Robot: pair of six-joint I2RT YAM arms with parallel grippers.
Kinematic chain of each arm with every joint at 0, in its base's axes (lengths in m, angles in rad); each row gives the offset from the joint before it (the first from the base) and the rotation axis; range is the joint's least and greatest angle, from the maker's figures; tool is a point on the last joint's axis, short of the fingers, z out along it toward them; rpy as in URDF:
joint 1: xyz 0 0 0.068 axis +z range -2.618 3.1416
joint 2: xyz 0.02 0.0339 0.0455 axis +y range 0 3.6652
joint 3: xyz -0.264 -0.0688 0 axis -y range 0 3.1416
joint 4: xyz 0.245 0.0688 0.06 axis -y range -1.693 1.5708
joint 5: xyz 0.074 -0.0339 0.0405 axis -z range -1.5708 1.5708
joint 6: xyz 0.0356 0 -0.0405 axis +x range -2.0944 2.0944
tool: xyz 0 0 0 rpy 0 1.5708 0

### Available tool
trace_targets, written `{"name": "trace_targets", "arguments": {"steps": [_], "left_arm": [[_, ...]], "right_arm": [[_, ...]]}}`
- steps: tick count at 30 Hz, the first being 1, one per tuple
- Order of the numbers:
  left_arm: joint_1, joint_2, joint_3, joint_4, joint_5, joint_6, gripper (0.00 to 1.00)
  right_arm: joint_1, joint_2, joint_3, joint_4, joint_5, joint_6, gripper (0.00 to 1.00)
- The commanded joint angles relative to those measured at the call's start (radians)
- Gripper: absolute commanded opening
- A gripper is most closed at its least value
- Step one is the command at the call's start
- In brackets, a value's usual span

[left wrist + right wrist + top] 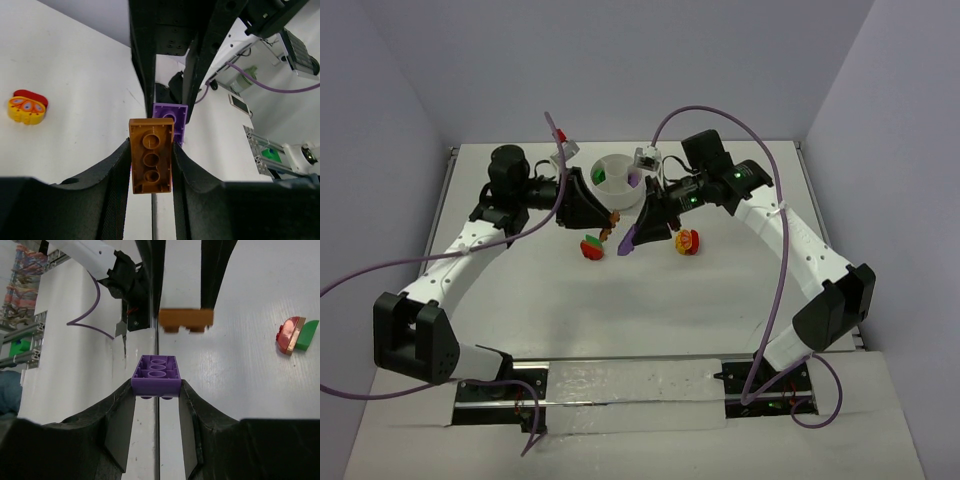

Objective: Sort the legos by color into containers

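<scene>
My left gripper (606, 224) is shut on an orange-brown brick (151, 162), held above the table in front of the white bowl (618, 193). My right gripper (629, 241) is shut on a purple brick (157, 371), right beside it. In the right wrist view the orange-brown brick (185, 319) sits a small gap away from the purple one. A red-and-green piece (590, 247) and a yellow-and-red piece (688, 241) lie on the table. The bowl holds a green brick (601, 176) and a purple one (634, 180).
Both arms meet over the table's middle, just in front of the bowl. Purple cables (720, 115) loop above the right arm. A metal rail (630, 385) runs along the near edge. Grey walls enclose the table on three sides.
</scene>
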Motion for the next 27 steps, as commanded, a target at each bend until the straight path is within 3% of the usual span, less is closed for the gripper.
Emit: {"name": "trace_targets", "arguments": {"steps": [1,4,13,19,27], "left_arm": [[0.031,-0.025,0.044,0.008,0.006,0.018,0.00],[0.045,-0.024,0.056,-0.008,-0.008,0.037,0.00],[0.137,-0.038,0.110,-0.229,-0.201,0.267,0.00],[0.166,-0.042,0.111,-0.311,-0.221,0.373,0.00],[0.175,-0.028,0.092,-0.222,-0.264,0.373,0.00]], "right_arm": [[-0.017,-0.021,0.016,-0.076,0.009,-0.050,0.00],[-0.025,-0.016,0.015,-0.053,0.063,-0.038,0.00],[-0.033,0.069,0.148,0.139,0.634,0.105,0.00],[-0.035,0.224,0.296,0.149,0.809,-0.001,0.00],[-0.049,0.382,0.381,0.234,0.907,-0.038,0.00]]}}
